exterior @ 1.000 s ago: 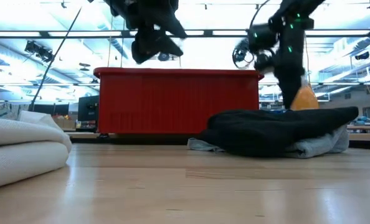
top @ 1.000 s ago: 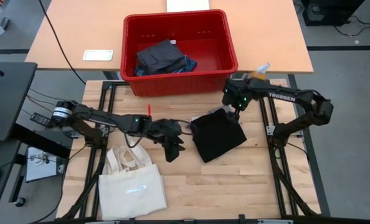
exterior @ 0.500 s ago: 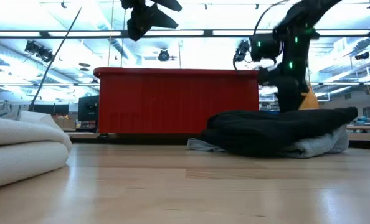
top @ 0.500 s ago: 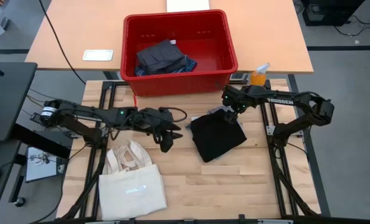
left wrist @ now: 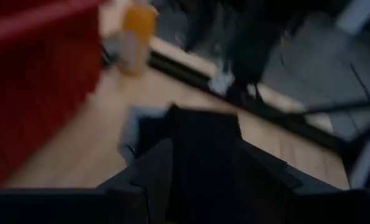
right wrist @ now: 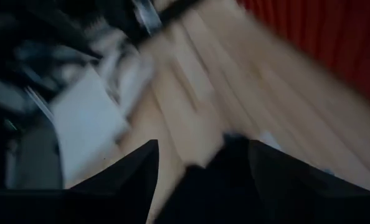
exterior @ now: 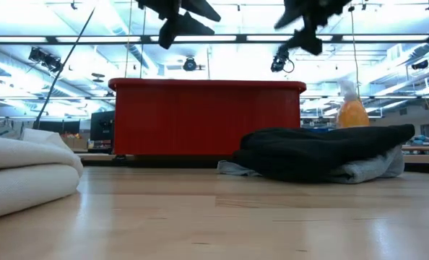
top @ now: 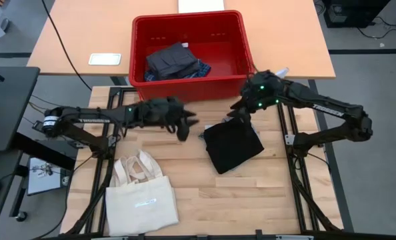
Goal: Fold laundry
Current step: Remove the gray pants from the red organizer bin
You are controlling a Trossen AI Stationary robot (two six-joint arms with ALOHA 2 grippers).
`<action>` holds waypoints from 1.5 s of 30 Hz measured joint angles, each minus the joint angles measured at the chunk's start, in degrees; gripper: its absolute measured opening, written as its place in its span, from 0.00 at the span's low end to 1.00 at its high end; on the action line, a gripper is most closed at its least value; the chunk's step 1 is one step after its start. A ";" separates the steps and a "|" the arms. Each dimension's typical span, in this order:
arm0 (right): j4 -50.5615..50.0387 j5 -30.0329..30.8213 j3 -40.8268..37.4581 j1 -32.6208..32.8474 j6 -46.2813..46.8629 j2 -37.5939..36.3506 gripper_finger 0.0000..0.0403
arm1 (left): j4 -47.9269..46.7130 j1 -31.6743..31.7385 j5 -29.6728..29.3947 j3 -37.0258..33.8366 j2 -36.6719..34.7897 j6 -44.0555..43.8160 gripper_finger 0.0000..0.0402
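Observation:
A folded black garment (top: 233, 147) (exterior: 323, 148) lies on the wooden table right of centre. It rests on a light grey piece (exterior: 377, 167) that peeks out beneath it. A dark grey garment (top: 170, 61) and a plaid piece (top: 201, 69) lie inside the red bin (top: 193, 90). My left gripper (top: 185, 125) (exterior: 182, 16) hovers open, high over the table, just near of the bin and left of the black garment. My right gripper (top: 238, 112) (exterior: 308, 20) hangs open above the black garment's far edge. Both hold nothing.
A cream tote bag (top: 141, 199) (exterior: 27, 173) lies at the near left. The red bin (exterior: 207, 119) stands along the table's far edge. An orange bottle (exterior: 353, 112) stands at the far right, behind the black garment. Bare wood lies near of the garment.
My left gripper has risen and gone toward the far edge, up to the red bin's front. My right gripper has lifted off the black garment's far edge and tipped closer to level. The black garment has stayed where it was.

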 joint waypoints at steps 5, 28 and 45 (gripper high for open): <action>3.12 -1.02 3.63 -0.10 3.74 0.54 0.63 | 7.18 7.64 0.87 0.10 -1.91 -0.16 0.43; 0.52 0.25 36.72 -18.06 -19.93 29.41 0.59 | -24.64 43.47 18.04 36.36 22.61 5.42 0.43; 9.83 -4.34 37.03 -23.18 -12.45 38.75 0.60 | -24.85 50.01 21.19 49.93 38.36 7.24 0.43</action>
